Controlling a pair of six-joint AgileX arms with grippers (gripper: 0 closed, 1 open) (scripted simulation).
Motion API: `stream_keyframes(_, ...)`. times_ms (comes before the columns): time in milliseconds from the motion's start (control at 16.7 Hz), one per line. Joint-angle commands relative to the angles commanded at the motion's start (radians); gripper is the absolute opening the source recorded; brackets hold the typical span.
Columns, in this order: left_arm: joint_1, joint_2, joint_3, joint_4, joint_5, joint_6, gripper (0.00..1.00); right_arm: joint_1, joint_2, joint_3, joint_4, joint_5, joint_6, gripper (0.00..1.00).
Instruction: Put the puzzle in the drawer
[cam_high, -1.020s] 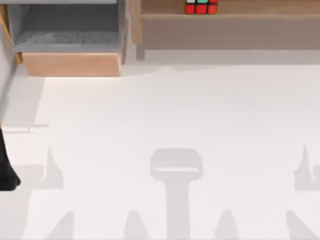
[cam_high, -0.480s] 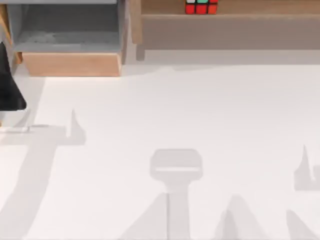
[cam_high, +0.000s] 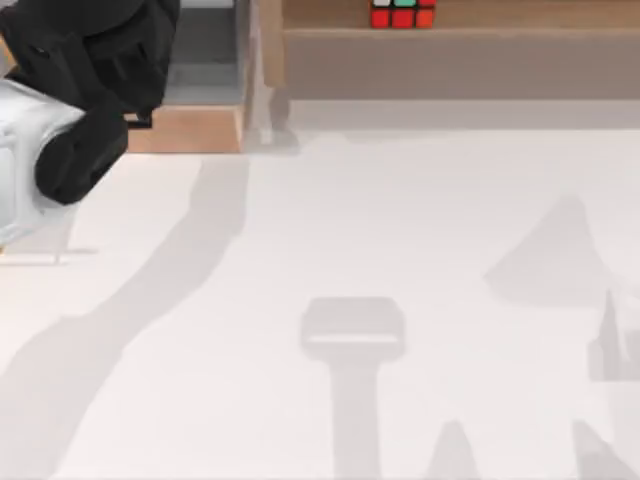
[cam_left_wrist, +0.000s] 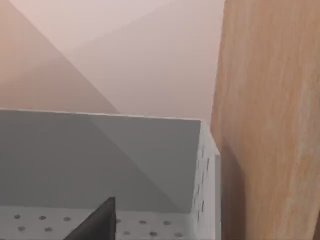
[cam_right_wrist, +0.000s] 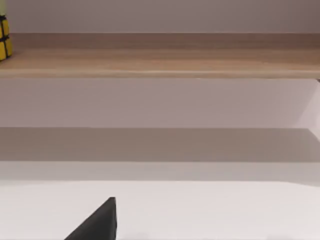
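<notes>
The puzzle (cam_high: 403, 13), a small cube with red, green and orange tiles, sits on the long wooden ledge at the back, right of centre. Its yellow side (cam_right_wrist: 3, 43) shows far off in the right wrist view. The drawer (cam_high: 190, 128) stands pulled out at the back left, with its tan front panel partly visible. My left arm (cam_high: 85, 95) hangs over the drawer and hides most of it. The left wrist view looks into the drawer's grey speckled inside (cam_left_wrist: 100, 160). A dark tip of my left gripper (cam_left_wrist: 97, 224) sits low there. A dark tip of my right gripper (cam_right_wrist: 97, 224) faces the ledge from over the white table.
The wooden shelf ledge (cam_high: 460, 35) runs along the back right. A wooden upright (cam_high: 270, 50) separates it from the drawer and stands close beside the left gripper (cam_left_wrist: 265, 125). The white tabletop (cam_high: 350, 230) carries arm shadows.
My left arm has swung from the table's left edge up and over the drawer, now covering most of it. A new shadow lies at the right. The puzzle has not moved.
</notes>
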Motion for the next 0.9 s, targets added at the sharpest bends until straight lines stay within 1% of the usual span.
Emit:
stream_keyframes(240,-0.131,0.408,0.252,0.131,-0.124,0.009,1.00,0.000,0.000,0.000,0.000,0.000,0.000,1.00)
stream_keyframes(480,-0.227,0.699,0.428,0.215,-0.224,0.019,1.00,0.000,0.000,0.000,0.000,0.000,0.000,1.00)
stream_keyframes(720,-0.272,0.841,0.511,0.249,-0.280,0.022,1.00,0.000,0.000,0.000,0.000,0.000,0.000,1.00)
stream_keyframes(900,-0.275,0.851,0.516,0.251,-0.284,0.023,1.00,0.000,0.000,0.000,0.000,0.000,0.000,1.00)
